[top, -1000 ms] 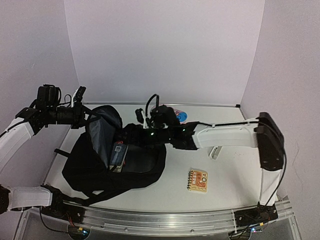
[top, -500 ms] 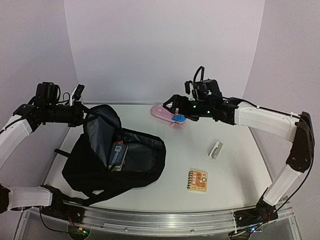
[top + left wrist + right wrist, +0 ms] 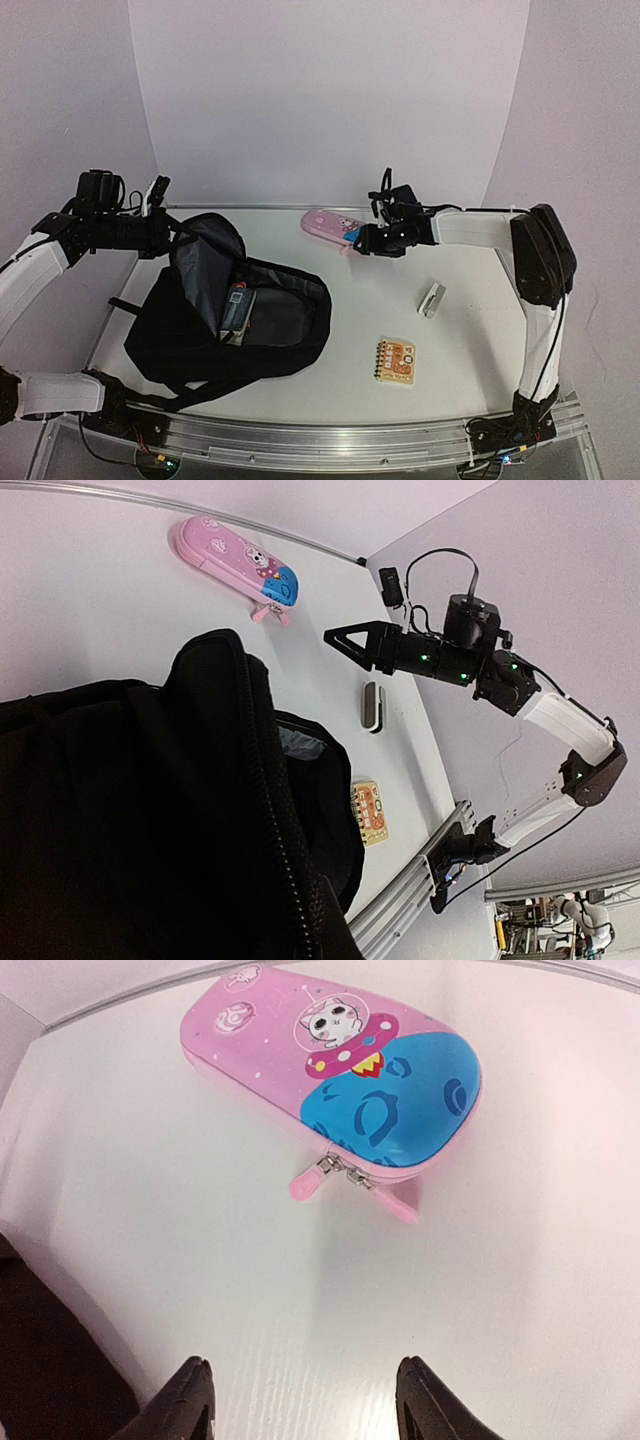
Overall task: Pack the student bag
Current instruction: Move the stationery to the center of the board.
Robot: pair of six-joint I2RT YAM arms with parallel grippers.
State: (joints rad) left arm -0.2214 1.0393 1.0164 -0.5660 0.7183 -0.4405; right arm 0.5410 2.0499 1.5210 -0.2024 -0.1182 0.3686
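Note:
The student bag, a large black backpack, lies at the left of the table with its grey-lined mouth open. Books show inside it. My left gripper is shut on the raised top flap and holds it up. In the left wrist view the black fabric hides my fingers. A pink and blue pencil case lies at the back. Just in front of it, low over the table, my right gripper stands open with nothing between its fingers.
An orange spiral notebook lies at the front right. A small white object rests further right of the middle. The bag's strap trails toward the front rail. White walls close off the back and sides.
My right arm left the bag's mouth, swung to the back right, then came down in front of the pencil case with its jaws somewhat narrower. The left arm kept holding the flap.

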